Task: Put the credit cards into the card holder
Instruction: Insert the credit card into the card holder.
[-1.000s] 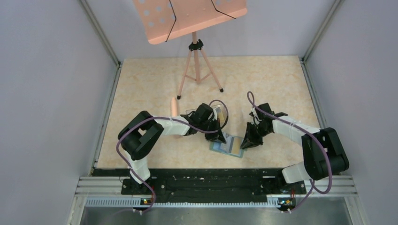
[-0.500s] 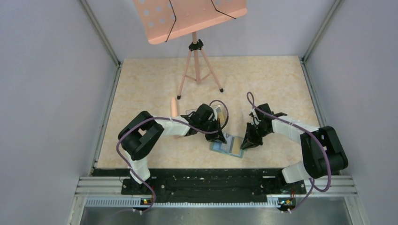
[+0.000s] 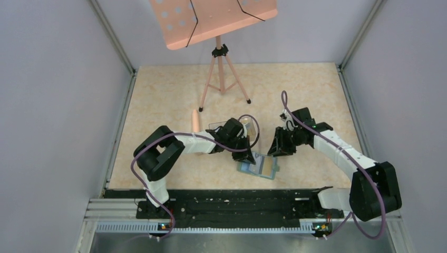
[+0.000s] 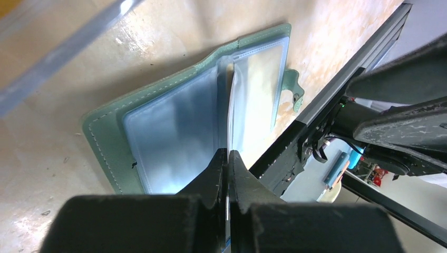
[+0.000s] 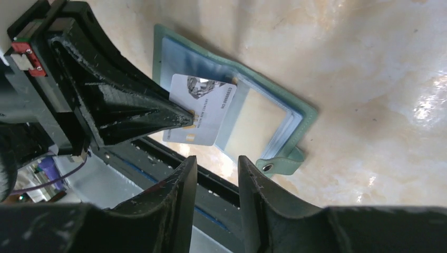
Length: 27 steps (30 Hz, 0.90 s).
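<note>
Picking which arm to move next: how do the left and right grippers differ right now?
The left gripper is shut on a white-grey card; the right gripper is open and empty. The left gripper's tips are over the open card holder; the right gripper hangs beside it, touching nothing. Both are black and point toward the card holder.

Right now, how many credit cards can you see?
1: a white-grey card, pinched by the left gripper above the open card holder. Others may hide in sleeves or behind arms.
</note>
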Motion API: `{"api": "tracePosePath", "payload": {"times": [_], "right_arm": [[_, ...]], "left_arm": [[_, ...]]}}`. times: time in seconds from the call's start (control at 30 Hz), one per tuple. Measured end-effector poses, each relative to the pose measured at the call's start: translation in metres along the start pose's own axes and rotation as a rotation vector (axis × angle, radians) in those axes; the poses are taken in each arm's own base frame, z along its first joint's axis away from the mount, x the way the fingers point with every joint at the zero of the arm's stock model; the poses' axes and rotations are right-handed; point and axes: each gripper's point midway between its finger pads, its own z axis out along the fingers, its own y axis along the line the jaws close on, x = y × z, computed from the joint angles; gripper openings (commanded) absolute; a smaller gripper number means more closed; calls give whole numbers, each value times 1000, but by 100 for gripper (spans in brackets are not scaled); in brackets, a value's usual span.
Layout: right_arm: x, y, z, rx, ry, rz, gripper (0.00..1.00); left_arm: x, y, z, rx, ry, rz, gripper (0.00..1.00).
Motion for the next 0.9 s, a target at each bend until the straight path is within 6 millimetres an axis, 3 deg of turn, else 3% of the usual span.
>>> {"api": "tracePosePath", "payload": {"times": [0.13,0.2,0.33,0.47,0.7,0.9], "right_arm": [[7,10,3,-34,37,-46,6],[16,14,11,-40,84,-60,0],[33,12,28,-15,179,-56,0],[41,-10,36,95,219,-29,0],[43,-45,28,301,208,-2,0],[37,-59,18,362,172,47,0]], "left_arm": [[0,1,0,-8,6,-1,0],[0,1,0,-10,8,0,0],[1,2,1,-13,10,1,0],[1,2,1,-13,10,3,0],[-1,1,1,-13,13,9,0],[-2,1,2,-15,15,10,0]]}}
